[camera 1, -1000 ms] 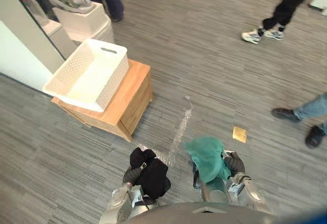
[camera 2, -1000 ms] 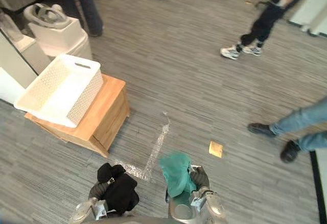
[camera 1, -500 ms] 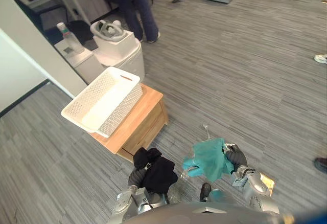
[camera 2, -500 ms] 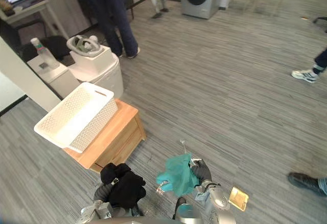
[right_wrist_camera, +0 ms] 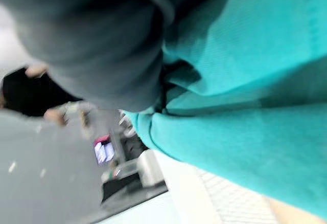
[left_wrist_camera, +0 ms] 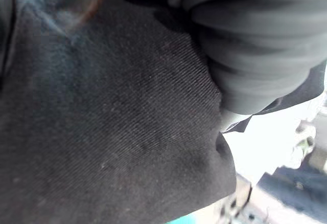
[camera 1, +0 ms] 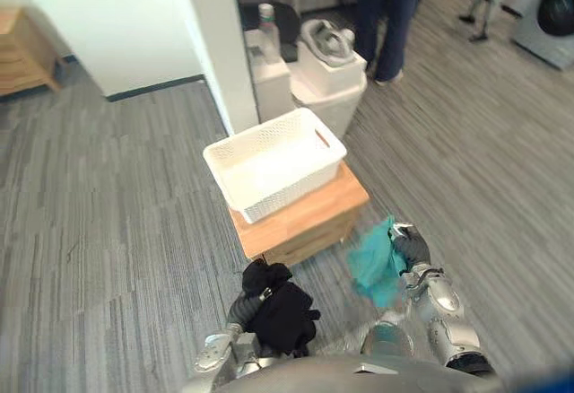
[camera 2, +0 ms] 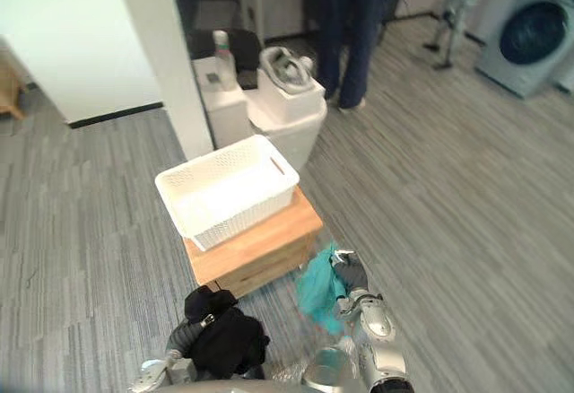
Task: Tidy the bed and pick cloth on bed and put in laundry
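**Both cloths picked up, basket not loaded yet**

The wooden desk point(camera 1: 309, 221) sits at 12 o'clock with the white laundry basket point(camera 1: 273, 164) on top, and the basket looks empty. The black cloth point(camera 1: 282, 314) is bundled on the left hand point(camera 1: 240, 308) at 6 o'clock of the basket. The teal cloth point(camera 1: 372, 266) hangs off the right hand point(camera 1: 413, 248) around 4 o'clock. Neither is over the rim. Both hands are closed on the fabric. I'd say pickup's done and dropping both in is what's left.

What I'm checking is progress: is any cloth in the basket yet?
No, the basket shows only its bare white inside.
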Robot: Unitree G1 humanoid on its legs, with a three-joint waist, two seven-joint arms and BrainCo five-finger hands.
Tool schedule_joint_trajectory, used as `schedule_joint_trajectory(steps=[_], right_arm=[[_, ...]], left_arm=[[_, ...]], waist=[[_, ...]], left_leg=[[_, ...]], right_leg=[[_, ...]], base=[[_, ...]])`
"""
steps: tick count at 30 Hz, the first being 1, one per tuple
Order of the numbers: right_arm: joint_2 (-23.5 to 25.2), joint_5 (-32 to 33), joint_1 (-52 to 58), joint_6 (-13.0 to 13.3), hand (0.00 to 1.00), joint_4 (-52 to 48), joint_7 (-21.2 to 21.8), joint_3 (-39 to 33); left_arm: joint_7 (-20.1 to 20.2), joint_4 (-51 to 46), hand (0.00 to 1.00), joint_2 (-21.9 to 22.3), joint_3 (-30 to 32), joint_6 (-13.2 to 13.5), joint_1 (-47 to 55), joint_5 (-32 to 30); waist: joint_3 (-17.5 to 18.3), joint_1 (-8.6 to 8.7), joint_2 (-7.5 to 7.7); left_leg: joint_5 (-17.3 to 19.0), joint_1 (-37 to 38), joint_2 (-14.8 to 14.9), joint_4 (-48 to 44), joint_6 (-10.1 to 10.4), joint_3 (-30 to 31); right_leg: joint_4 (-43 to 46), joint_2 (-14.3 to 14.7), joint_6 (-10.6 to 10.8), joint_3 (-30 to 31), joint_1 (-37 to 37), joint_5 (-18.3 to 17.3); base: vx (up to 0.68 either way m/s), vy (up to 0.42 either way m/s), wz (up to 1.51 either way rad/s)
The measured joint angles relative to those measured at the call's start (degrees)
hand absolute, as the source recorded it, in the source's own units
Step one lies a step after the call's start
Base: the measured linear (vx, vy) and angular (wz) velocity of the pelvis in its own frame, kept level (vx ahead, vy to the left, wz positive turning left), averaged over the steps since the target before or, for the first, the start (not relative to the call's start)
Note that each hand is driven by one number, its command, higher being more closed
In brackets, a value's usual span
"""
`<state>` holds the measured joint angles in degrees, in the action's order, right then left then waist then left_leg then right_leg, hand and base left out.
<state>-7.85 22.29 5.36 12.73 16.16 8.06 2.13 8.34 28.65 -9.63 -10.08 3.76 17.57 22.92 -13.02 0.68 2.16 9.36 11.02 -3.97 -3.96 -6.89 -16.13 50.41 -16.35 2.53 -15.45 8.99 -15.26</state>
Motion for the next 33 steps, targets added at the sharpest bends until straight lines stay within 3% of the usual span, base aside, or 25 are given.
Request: schedule_joint_trajectory(steps=[1,3,5,6,7,9,10,15,17,19,27,33], right_arm=[[-0.01,0.00,0.04,0.22,1.00,-4.98,0.01,-1.28],[-0.20,0.00,-0.11,0.23,1.00,-12.21,0.02,-2.89],[-0.29,0.01,-1.60,0.25,1.00,-15.76,-0.21,-4.48],[-1.30,0.12,-3.52,0.14,1.00,-15.60,-0.48,-6.00],[-3.05,0.19,-6.02,-0.06,1.00,-15.03,-0.98,-6.90],[-5.71,0.14,-10.14,-0.83,1.00,-15.09,-1.37,-7.32],[-6.87,0.15,-12.06,-1.66,1.00,-15.12,-1.35,-7.92],[-8.95,0.14,-19.67,-3.18,1.00,-18.49,-0.12,-8.60],[-8.98,0.08,-22.73,-4.46,1.00,-20.28,1.03,-8.28],[-9.05,-0.11,-25.48,-6.14,1.00,-21.12,1.32,-7.78],[-13.31,-1.14,-33.98,-13.85,1.00,-22.93,1.31,-5.42],[-13.33,-0.95,-34.01,-15.18,1.00,-22.93,1.79,-2.76]], left_arm=[[0.01,0.28,1.00,-0.71,-0.96,-0.13,-0.01,-0.01],[0.04,1.09,1.00,-1.47,-2.36,-0.05,-0.18,0.03],[0.04,2.00,1.00,-2.50,-3.49,0.23,-0.30,0.07],[-0.04,3.24,1.00,-2.48,-3.70,0.20,-0.86,0.09],[0.07,3.39,1.00,-1.80,-4.94,0.72,-1.49,0.09],[0.44,3.68,1.00,-1.09,-6.16,1.50,-2.23,-0.05],[0.45,3.75,1.00,-0.75,-6.14,1.64,-2.63,-0.06],[1.19,4.06,1.00,-1.07,-5.61,2.06,-3.08,0.22],[1.41,4.37,1.00,-2.23,-5.62,1.99,-3.29,0.37],[1.87,4.42,1.00,-2.45,-5.55,1.46,-4.00,1.16],[4.45,6.39,1.00,-1.47,-5.84,-0.73,-6.19,1.14],[4.22,9.34,1.00,-1.89,-5.77,-2.22,-6.84,1.14]], waist=[[0.06,0.93,-0.81],[1.10,1.98,-0.68],[2.22,2.72,0.51],[2.71,3.41,0.86],[2.88,2.62,-1.02],[2.93,3.06,-2.96],[2.97,3.05,-3.22],[3.50,2.69,-2.95],[3.98,2.23,-1.89],[4.00,1.62,-1.85],[4.40,1.89,-2.19],[5.68,1.69,-1.73]], left_leg=[[0.34,0.02,0.84,0.06,0.63,2.10],[0.94,0.17,1.22,0.48,1.82,5.96],[1.75,0.49,1.11,-0.13,3.60,8.95],[2.83,0.48,2.12,-1.34,5.35,9.55],[2.51,-0.10,3.91,-1.43,7.43,7.76],[1.77,0.25,5.40,0.04,8.82,5.58],[0.79,1.03,5.88,0.98,10.12,5.18],[-0.59,1.52,6.10,0.28,10.00,2.59],[-0.05,-2.23,5.79,-4.58,10.07,2.69],[0.49,-3.72,6.34,-7.40,10.19,2.60],[0.53,-1.01,8.93,-1.06,10.25,2.07],[1.31,-1.78,9.49,0.73,9.86,-0.17]], right_leg=[[-8.15,3.22,0.96,3.42,1.73,-0.10],[-22.65,7.15,2.94,8.98,2.57,2.48],[-35.70,9.07,2.62,14.11,1.95,9.60],[-39.35,10.13,2.71,14.85,-0.39,17.43],[-40.65,11.37,1.94,14.90,-0.81,18.46],[-41.17,12.22,0.84,13.89,-1.17,17.79],[-42.07,12.46,0.35,13.20,-2.39,17.47],[-46.76,12.71,0.46,13.76,-6.45,17.56],[-49.12,12.30,0.82,15.24,-6.43,18.06],[-50.71,12.34,0.19,15.86,-6.91,19.09],[-52.43,15.35,-1.28,15.18,-7.94,20.29],[-55.85,15.92,-1.56,15.54,-7.71,22.71]], base=[[0.27,-0.150,0.94],[0.37,-0.233,1.14],[0.38,-0.273,1.07],[0.37,-0.265,0.67],[0.34,-0.235,0.56],[0.27,-0.144,0.31],[0.24,-0.128,0.33],[0.10,-0.047,0.11],[0.00,-0.012,0.02],[0.00,-0.037,0.02],[-0.04,-0.046,0.08],[-0.10,-0.020,-0.06]])
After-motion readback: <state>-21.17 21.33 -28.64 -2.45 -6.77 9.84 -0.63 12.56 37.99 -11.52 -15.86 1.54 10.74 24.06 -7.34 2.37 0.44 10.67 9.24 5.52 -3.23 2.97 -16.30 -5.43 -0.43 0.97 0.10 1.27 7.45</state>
